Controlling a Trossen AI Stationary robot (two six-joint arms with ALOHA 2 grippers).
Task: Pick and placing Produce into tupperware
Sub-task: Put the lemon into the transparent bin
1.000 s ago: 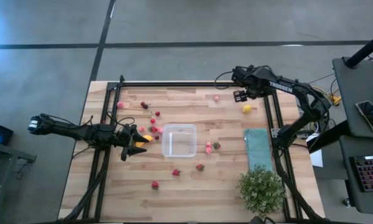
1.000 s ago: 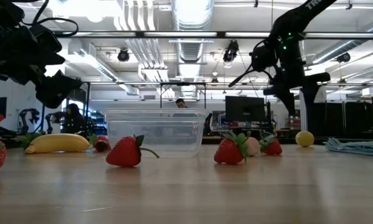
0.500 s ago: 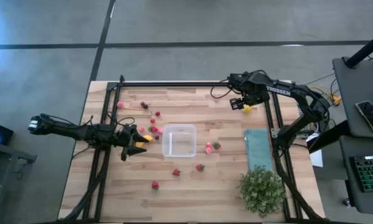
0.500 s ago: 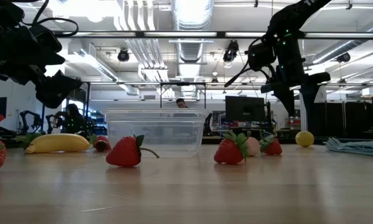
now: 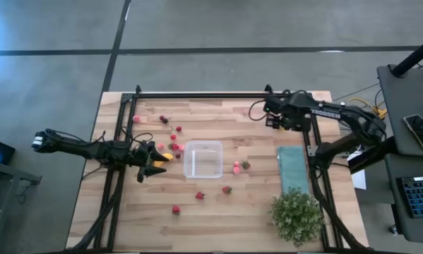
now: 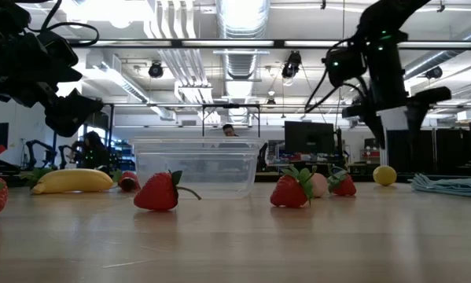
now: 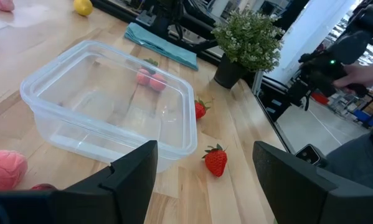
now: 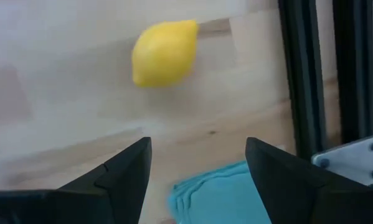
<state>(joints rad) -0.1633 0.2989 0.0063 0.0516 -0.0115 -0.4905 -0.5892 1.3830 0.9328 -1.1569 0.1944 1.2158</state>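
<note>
Right gripper [image 8: 198, 180] partly open and empty above the lemon [image 8: 164, 52], left gripper [image 7: 205, 180] open, empty, beside the tupperware [image 7: 105, 118]

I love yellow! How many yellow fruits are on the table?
2. The lemon lies under the right gripper, beside the teal cloth. The banana lies left of the clear box, by the left gripper. More may hide under the arms.
</note>
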